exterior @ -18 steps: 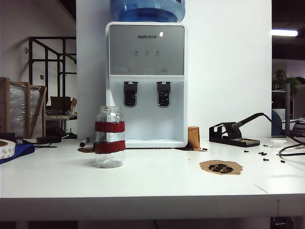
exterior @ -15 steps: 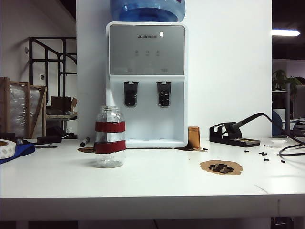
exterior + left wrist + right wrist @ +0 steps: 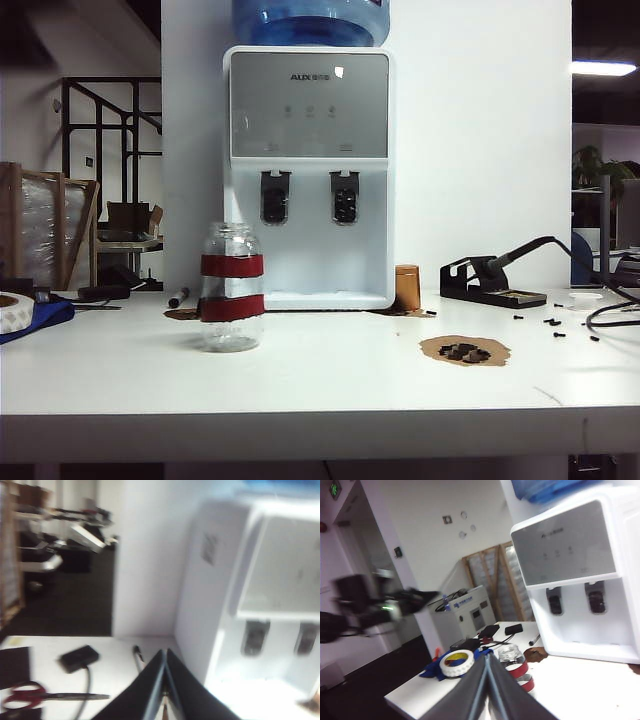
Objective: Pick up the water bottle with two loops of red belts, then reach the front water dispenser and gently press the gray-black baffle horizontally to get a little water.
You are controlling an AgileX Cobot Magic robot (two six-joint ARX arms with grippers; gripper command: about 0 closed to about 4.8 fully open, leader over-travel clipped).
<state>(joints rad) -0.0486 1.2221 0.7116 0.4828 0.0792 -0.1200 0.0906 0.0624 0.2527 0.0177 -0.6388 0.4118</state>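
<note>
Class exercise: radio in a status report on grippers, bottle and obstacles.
Left gripper shut, right gripper shut, both empty. Water bottle upright on table, untouched. Nothing blocking the baffle.

"AUX" on water dispenser [image 3: 308,180] panel

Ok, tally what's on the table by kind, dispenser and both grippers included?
Water bottle: 1
Water dispenser: 1
Tap levers: 2
Copper cylinder: 1
Soldering stand: 1
Tape roll: 1
Marker pen: 1
Left gripper, shut: 1
Right gripper, shut: 1
Total: 10

ext: bright, sharp, ceiling tube [image 3: 597,68] glare top R | L wrist: blurry, overexposed | R wrist: edges soft
</note>
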